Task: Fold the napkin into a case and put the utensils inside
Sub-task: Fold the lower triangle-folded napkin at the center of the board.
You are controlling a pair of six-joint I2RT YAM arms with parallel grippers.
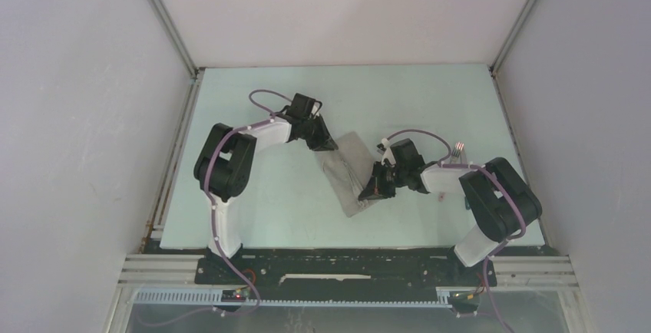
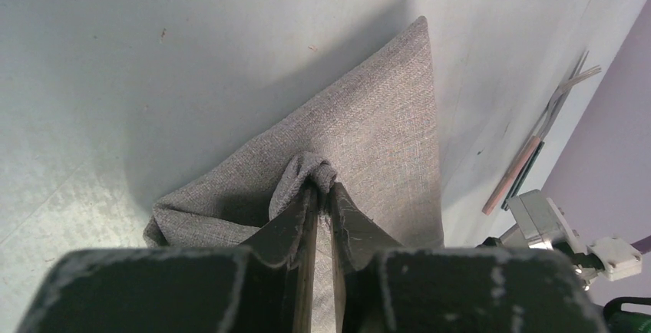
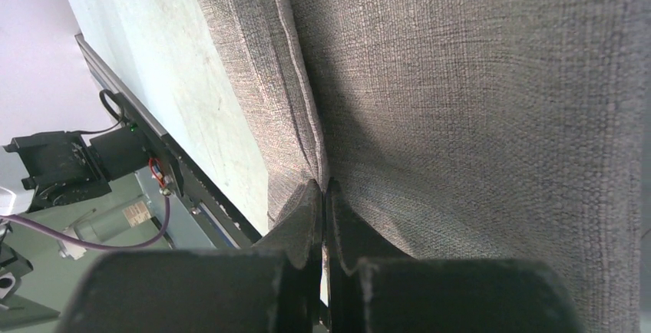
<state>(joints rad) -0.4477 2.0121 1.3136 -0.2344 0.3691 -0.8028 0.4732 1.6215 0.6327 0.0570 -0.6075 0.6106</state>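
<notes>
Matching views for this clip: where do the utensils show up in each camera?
Top external: utensils right of centre, the fork tines showing above the right arm and handle ends below it.
Left wrist: utensils near the right edge, lying on the table, apart from the cloth.
Right wrist: not in view.
Shared landmark: the grey napkin, seen in all three.

Lab robot cell: white panels (image 1: 69,118), aluminium frame (image 1: 165,22).
</notes>
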